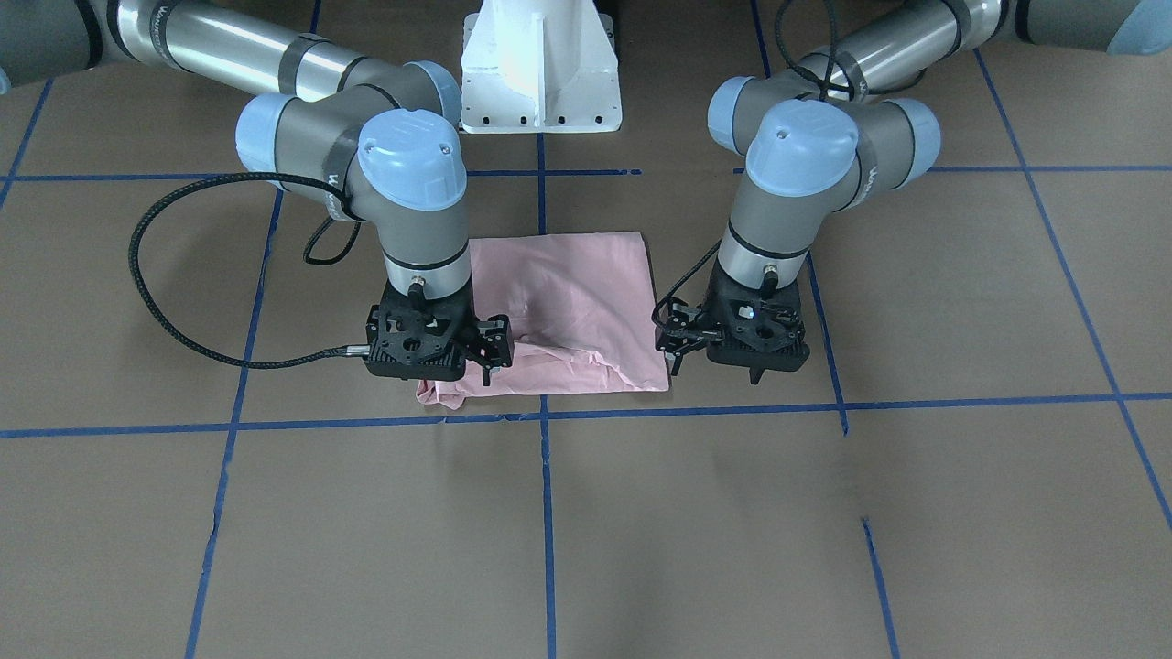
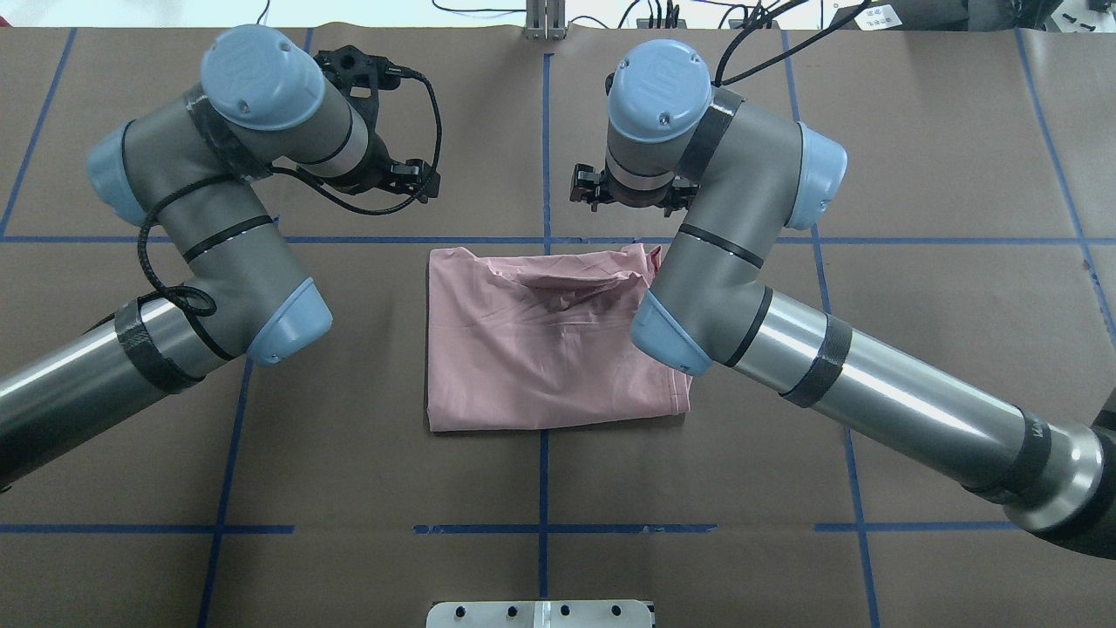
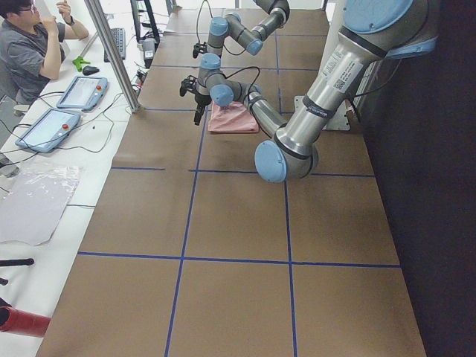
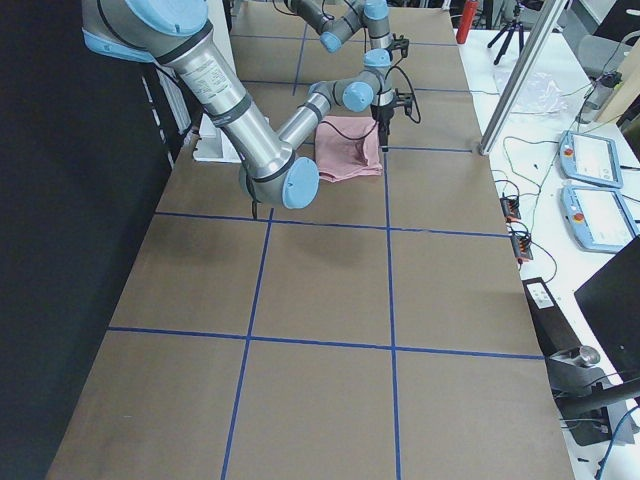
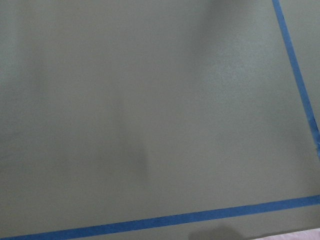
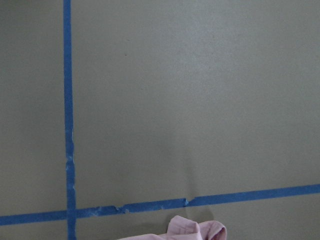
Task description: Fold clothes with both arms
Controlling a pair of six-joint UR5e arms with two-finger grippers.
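Brown tabletop (image 1: 696,549), marked into squares by blue tape lines (image 1: 547,513), fills the part of the front view closest to the lens. Beyond it, about the middle of the table and in front of the white base (image 1: 540,73), lies the pink T-shirt (image 2: 540,349). It is folded into a rough rectangle across the centre tape line, plain side up. Its edge toward the robot is straight and flat. Its edge away from the robot is rumpled, and at that edge's corner on the robot's right a small bunch of cloth sticks out. The right gripper (image 1: 490,361) hangs fingers-down over that corner. It neither touches nor grips the cloth, and its fingers are wide open. The right wrist view catches only the tip of the bunch at its lower edge. The left gripper (image 1: 679,357) hangs near the opposite far corner, over the table and off the cloth. It is wide open too.
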